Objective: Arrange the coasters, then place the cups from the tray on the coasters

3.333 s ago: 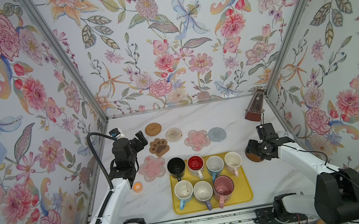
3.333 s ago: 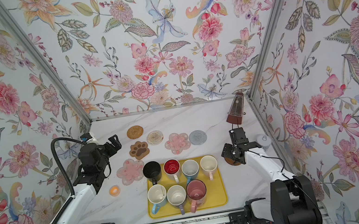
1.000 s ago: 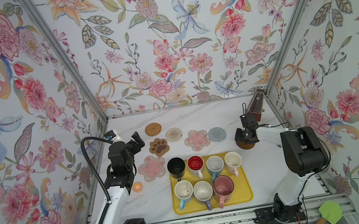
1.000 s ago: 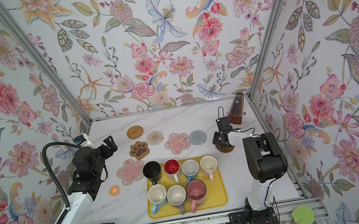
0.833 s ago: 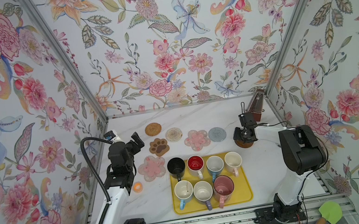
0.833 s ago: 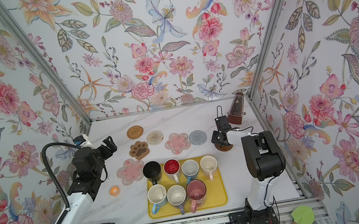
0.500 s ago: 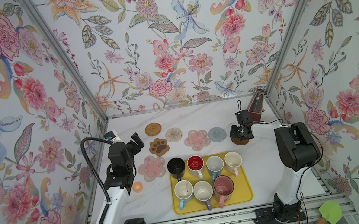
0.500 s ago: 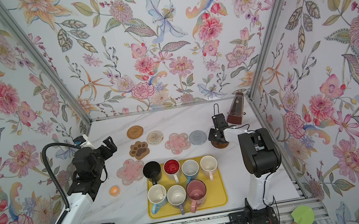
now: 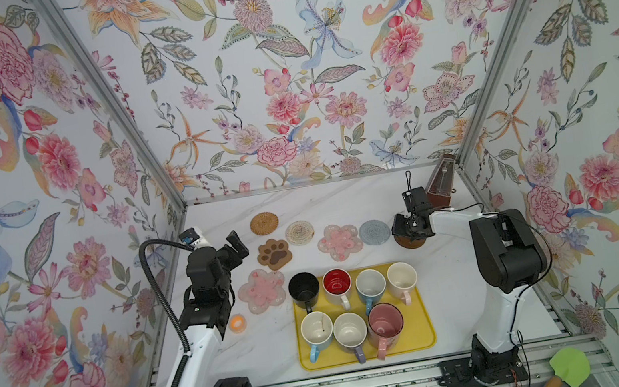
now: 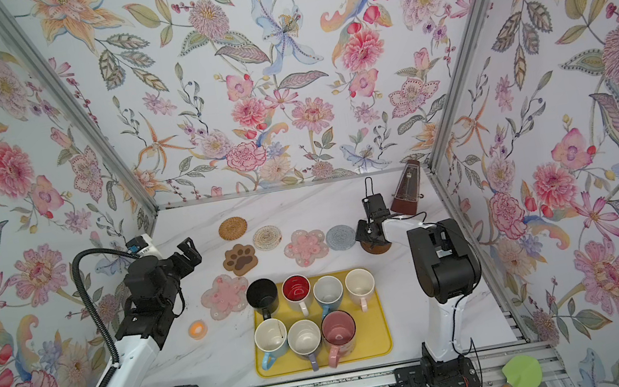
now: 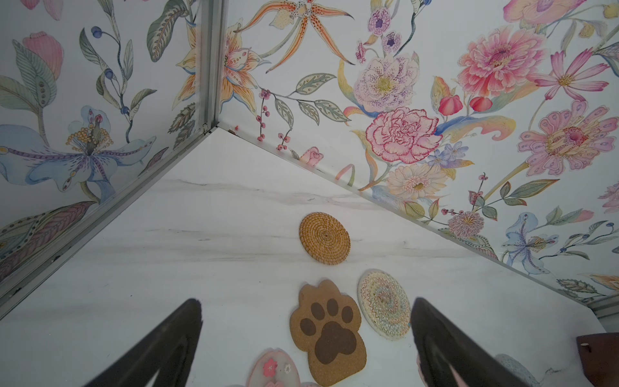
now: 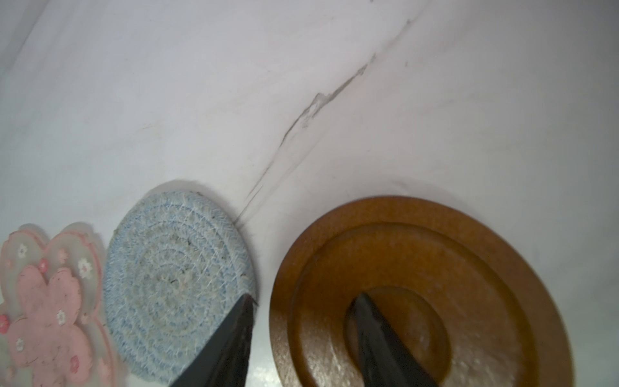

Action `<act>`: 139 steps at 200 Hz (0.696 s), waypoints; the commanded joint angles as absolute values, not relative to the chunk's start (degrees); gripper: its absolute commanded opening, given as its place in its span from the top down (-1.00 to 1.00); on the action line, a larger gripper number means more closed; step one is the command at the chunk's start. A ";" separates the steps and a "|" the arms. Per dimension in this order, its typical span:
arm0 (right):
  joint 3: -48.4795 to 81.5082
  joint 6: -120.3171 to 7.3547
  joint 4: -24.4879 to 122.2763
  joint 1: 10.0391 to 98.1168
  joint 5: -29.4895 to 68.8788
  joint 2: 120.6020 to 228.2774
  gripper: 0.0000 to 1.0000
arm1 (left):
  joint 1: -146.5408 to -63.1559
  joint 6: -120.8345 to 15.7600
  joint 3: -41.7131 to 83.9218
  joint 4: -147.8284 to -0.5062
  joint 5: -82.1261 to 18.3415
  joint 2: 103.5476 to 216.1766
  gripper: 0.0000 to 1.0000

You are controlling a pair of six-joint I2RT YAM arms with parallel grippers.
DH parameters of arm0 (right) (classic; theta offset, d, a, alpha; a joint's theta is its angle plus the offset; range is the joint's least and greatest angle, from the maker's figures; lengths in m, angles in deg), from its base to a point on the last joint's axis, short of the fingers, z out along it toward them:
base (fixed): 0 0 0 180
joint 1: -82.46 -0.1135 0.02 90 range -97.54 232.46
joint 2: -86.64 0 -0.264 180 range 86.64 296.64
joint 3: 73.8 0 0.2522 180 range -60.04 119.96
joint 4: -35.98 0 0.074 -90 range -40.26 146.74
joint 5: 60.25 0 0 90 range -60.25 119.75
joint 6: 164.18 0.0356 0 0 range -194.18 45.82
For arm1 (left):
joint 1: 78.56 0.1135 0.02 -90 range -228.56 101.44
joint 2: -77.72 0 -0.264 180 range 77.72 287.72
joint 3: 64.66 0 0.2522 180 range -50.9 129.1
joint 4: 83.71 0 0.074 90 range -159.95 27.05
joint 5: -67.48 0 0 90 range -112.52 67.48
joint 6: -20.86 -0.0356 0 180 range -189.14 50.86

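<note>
The cups all stand on the yellow tray at the front of the white marbled table. Beyond it lie the coasters; the dark brown disc, earlier right of the tray, now lies just beside the grey-blue round. The right gripper straddles its rim, jaws half apart; the left gripper hovers wide. Floral wallpaper lines the walls.

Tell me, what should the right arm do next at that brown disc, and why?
Probably lift the right fingers straight up and clear: they stand apart astride the rim of the dark brown disc coaster, which lies flat beside the grey-blue woven coaster, and all seven cups wait on the yellow tray.
</note>
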State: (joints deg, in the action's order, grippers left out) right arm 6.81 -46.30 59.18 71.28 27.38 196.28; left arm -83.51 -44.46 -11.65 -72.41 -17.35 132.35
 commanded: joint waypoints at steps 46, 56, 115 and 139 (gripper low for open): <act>9.20 -47.53 62.57 72.27 26.50 189.58 -0.14 | -83.94 -45.38 -12.75 -71.54 -17.90 134.58 -0.98; 8.82 -47.91 62.57 72.49 26.53 186.62 -0.18 | -83.89 -44.94 -12.61 -71.35 -18.17 135.67 -0.98; -0.37 -48.19 52.67 72.63 28.20 170.89 -0.66 | -84.95 -44.62 -9.81 -68.72 -20.85 141.44 -0.92; -4.70 -48.37 49.06 72.79 29.22 167.04 -0.95 | -86.54 -45.69 -6.13 -64.51 -19.68 145.77 -0.80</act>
